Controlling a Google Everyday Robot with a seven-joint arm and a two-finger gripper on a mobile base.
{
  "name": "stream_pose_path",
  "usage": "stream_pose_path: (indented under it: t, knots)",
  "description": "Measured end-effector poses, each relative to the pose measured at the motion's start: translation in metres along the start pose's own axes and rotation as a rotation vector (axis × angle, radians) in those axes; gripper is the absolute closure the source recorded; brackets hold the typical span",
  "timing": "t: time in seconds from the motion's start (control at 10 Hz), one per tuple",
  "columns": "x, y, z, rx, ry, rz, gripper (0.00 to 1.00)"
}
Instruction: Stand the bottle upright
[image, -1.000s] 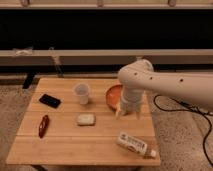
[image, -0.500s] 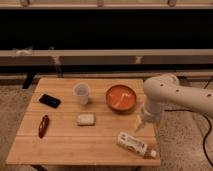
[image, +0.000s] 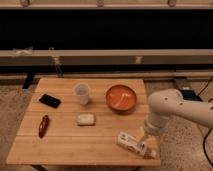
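The bottle (image: 133, 143) lies flat on the table (image: 65, 142), just under the gripper claw (image: 144, 133), slightly to its left; its long axis runs left-right beneath the claw. Claw wide or narrow, I cannot tell

Wooden table (image: 95, 142) holds bottle (image: 133, 144) (on its side, gripper (image: 143, 138) just beside it), cup (image: 82, 93), bowl (image: 121, 98), phone (image: 50, 100), block (image: 85, 119).

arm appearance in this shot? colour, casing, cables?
The arm is white, with smooth rounded shells and a bulbous joint, narrowing toward the wrist. Small dark markings on it and a black cable near it can be made out. The gripper is close above the bottle lying on the table.
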Motion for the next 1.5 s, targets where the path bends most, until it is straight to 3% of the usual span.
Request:
stream_pose_path:
  t: [0.4,1.0,1.5]
  knots:
    - [-0.001,0.022,0.021,-0.002,0.017,-0.075,0.35]
    - [-0.015,0.018,0.039,0.119,-0.005,-0.101,0.35]
    - [-0.026,0.018,0.053,0.167,0.016,-0.115,0.35]
